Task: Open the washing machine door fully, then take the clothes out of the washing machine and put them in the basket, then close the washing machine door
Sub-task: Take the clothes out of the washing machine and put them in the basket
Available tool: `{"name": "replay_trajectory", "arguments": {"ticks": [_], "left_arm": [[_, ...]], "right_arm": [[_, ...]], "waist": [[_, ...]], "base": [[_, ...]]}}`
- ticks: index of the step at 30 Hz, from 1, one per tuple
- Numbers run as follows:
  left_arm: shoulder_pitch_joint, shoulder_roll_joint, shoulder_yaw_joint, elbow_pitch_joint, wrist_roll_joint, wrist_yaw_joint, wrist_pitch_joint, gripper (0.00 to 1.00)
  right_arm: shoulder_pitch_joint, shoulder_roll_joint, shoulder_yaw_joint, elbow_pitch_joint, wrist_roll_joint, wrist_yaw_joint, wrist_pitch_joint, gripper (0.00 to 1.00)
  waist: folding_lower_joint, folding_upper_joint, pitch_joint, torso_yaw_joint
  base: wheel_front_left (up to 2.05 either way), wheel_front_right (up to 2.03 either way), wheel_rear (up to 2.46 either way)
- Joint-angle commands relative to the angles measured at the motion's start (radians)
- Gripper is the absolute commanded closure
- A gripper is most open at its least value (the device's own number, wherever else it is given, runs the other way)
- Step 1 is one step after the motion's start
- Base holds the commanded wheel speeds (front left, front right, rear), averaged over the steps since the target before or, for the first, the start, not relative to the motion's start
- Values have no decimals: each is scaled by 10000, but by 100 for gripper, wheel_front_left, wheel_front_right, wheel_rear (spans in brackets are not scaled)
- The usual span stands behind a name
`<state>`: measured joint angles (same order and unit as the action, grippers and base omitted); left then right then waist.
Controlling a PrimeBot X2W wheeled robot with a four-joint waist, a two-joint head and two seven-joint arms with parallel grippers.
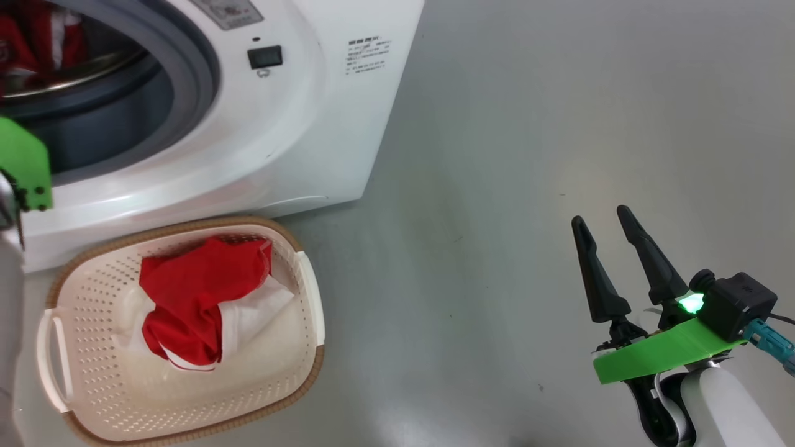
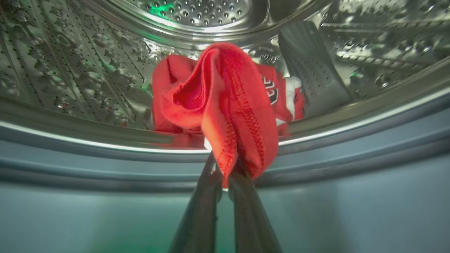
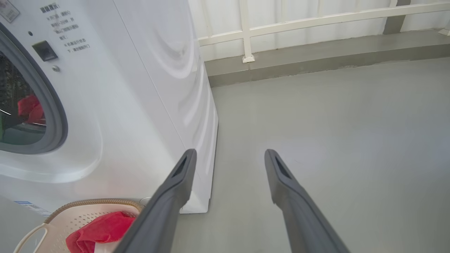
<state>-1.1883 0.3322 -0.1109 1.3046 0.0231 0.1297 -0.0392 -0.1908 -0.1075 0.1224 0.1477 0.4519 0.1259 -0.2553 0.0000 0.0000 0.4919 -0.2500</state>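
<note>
- Left claw [image 2: 226, 177], at six o'clock in its own wrist view, is pinched tight on a fold of a red garment [image 2: 232, 105]. The cloth drapes over both finger ends and hides them.
- From the claw, that garment rises toward twelve o'clock, and more red and white fabric [image 2: 286, 95] lies behind it at about two o'clock.
- Around the cloth curves the perforated steel drum [image 2: 197, 14], with the grey rubber ring [image 2: 351, 140] crossing just below it.
- In the head view, the white washing machine [image 1: 298, 124] sits at eleven o'clock with its mouth open, and red cloth shows inside at ten o'clock.
- At seven o'clock in the same view, the basket [image 1: 186, 226] stands on the floor [image 1: 559, 124], just in front of the machine. A second red and white garment [image 1: 192, 292] is bunched in its middle.
- Right claw [image 1: 600, 215], at four o'clock in the head view, has its fingers spread wide and holds nothing. It hangs over bare grey floor, well apart from machine and basket.
</note>
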Motion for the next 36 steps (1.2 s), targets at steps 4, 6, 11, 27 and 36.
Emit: {"name": "replay_trajectory", "arguments": {"ticks": [4,6,11,27,36], "left_arm": [[288,62,526,-263,-744,-317,-999,100],[462,-71,584,-289,-892,-451,-1443,100],[908,-489,831,-719,-1376,-907,-2123,100],[4609,-1431,1553,-6673,-1663,-1195,-2224,100],[6229,-1994,1832,-9720,-1287,-1261,-2225,100]], "right_arm": [[97,-166,111,-175,53,48,-65,0],[158,-181,75,-174,39,48,-65,0],[310,-222,6,-157,-2,48,-65,0],[1040,-487,-357,-221,-101,48,-65,0],[1233,-599,-608,-248,-115,48,-65,0]], "waist": [[0,0,-453,311],[0,0,-628,414],[0,0,-1017,662],[0,0,-2055,1220],[0,0,-2212,1469]], "base": [[0,0,0],[0,0,0],[0,0,0],[0,0,0],[0,0,0]]}}
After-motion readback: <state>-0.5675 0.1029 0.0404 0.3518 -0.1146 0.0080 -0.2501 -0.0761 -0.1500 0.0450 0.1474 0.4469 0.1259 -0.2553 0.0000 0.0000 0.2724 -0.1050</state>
